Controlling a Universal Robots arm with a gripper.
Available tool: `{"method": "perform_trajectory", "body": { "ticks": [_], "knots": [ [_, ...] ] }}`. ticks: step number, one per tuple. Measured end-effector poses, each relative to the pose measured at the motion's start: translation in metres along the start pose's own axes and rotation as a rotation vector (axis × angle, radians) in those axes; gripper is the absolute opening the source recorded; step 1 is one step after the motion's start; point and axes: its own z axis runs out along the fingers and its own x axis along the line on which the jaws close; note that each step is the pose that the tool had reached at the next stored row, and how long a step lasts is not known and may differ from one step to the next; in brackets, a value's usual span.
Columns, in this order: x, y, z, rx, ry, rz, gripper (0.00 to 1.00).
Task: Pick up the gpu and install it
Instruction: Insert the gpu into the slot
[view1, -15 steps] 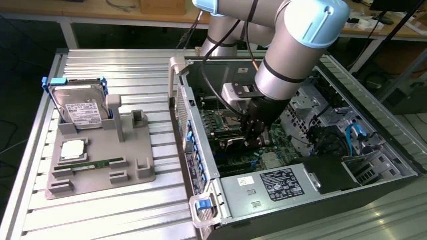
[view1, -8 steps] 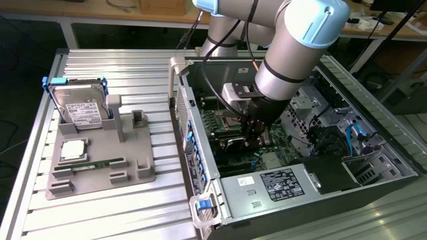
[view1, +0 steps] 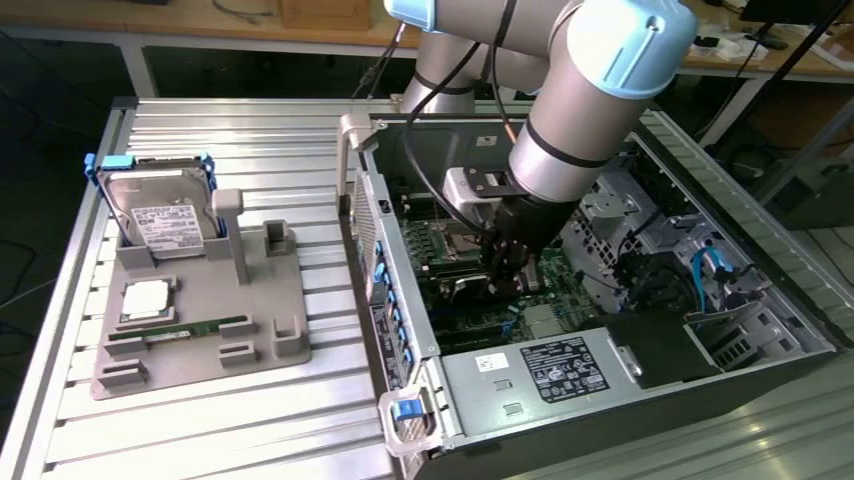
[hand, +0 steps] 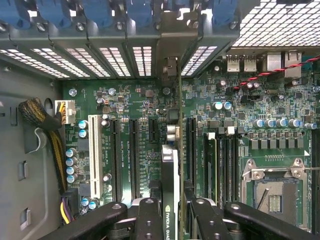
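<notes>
The gpu (hand: 170, 165) is a thin dark card seen edge-on, with a label on its upper edge. My gripper (hand: 172, 210) is shut on it, one black finger (hand: 149, 220) on each side. The card stands upright over the expansion slots of the green motherboard (hand: 125, 100). Its metal bracket end (hand: 170, 55) reaches the slotted rear wall of the case. In the exterior view, the gripper (view1: 514, 268) is down inside the open computer case (view1: 367, 230), just above the board, and it covers most of the card.
A grey tray (view1: 200, 350) on the exterior view's left holds a hard drive (view1: 160, 210), a CPU (view1: 147, 300) and a green RAM stick (view1: 194, 328). Inside the case are the power supply (view1: 561, 365), the CPU socket (hand: 275, 192), blue slot latches (hand: 100, 10) and a cable bundle (hand: 40, 115).
</notes>
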Motion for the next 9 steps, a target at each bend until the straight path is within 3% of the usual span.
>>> {"method": "perform_trajectory", "body": {
  "ticks": [9],
  "knots": [
    [-0.0003,0.0001,-0.0027,0.0008,-0.0021,0.0,0.27]
  ]
}}
